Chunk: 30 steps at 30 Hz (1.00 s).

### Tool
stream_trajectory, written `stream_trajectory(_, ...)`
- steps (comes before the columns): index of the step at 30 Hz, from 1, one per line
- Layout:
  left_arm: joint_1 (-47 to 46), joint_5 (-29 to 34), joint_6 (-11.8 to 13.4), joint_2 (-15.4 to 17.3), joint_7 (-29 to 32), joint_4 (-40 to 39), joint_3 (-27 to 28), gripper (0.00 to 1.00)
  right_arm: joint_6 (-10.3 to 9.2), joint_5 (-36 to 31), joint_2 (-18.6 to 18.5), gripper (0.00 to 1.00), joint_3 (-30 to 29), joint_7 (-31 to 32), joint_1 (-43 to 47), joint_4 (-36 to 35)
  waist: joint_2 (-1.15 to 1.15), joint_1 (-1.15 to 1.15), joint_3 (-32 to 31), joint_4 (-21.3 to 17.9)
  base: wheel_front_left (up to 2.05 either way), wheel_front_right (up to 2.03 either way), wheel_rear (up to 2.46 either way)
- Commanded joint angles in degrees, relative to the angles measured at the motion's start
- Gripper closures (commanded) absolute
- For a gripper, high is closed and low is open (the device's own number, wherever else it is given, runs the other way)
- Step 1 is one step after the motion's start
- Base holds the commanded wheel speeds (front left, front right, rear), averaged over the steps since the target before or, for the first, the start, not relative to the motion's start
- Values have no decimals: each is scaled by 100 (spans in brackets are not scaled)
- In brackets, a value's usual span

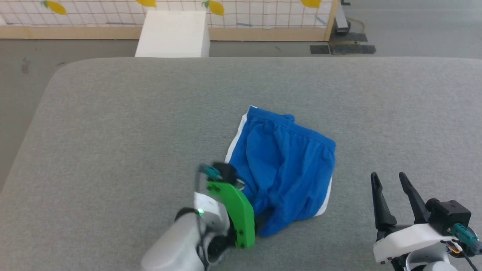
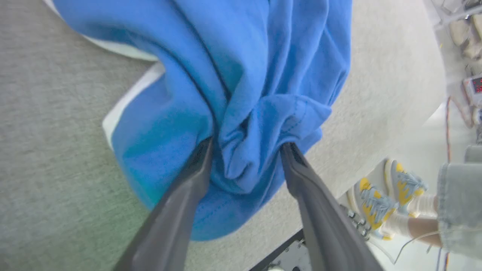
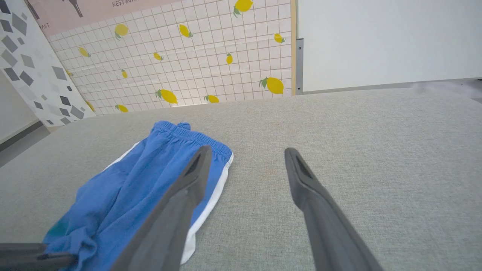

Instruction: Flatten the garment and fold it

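Note:
The garment (image 1: 282, 165), bright blue shorts with white side trim, lies crumpled on the grey table (image 1: 113, 131), a little right of centre. My left gripper (image 2: 246, 146) sits at the garment's near corner, jaws spread wide, with a bunched fold of blue fabric (image 2: 241, 158) lying between the fingers. In the head view the green wrist plate (image 1: 235, 210) hides those fingers. My right gripper (image 1: 389, 177) stands open and empty above the table, to the right of the garment and clear of it. The right wrist view has the garment (image 3: 143, 180) to the left of the right gripper (image 3: 246, 150).
A white box (image 1: 173, 34) stands on the floor beyond the table's far edge, before a lemon-patterned partition (image 3: 188, 56). A person's feet in yellow and grey shoes (image 2: 391, 195) are beside the table's near edge. Bare grey table surface stretches left and right of the garment.

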Motion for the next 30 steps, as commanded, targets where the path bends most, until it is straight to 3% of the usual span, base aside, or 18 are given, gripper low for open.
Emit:
stream_trajectory(1,47,-145,67,40,-182,-167,208,0,-9,24,3,0,13,-13,73,12,0,0,-77,102,0,0,0)
stream_trajectory(7,177,-249,267,340,-1508,-917,1142,0,-9,24,3,0,-12,184,4,9,0,0,-156,256,0,0,0)
stream_trajectory(14,679,597,543,761,-3512,-1330,1578,0,-9,27,3,0,32,981,-341,69,0,0,-53,402,0,0,0)
stream_trajectory(16,823,870,642,828,-3801,-1458,1666,0,-9,-86,3,0,49,1268,-556,85,0,0,25,434,0,0,0)
stream_trajectory(22,1267,1510,816,667,-3934,-2117,2194,0,-9,-528,3,0,4,2459,-1439,362,0,0,378,577,0,0,0)
stream_trajectory(30,1510,2139,542,287,-3937,-2535,2737,0,-9,-1272,-169,0,-338,4067,-2369,876,0,0,887,900,0,0,0)
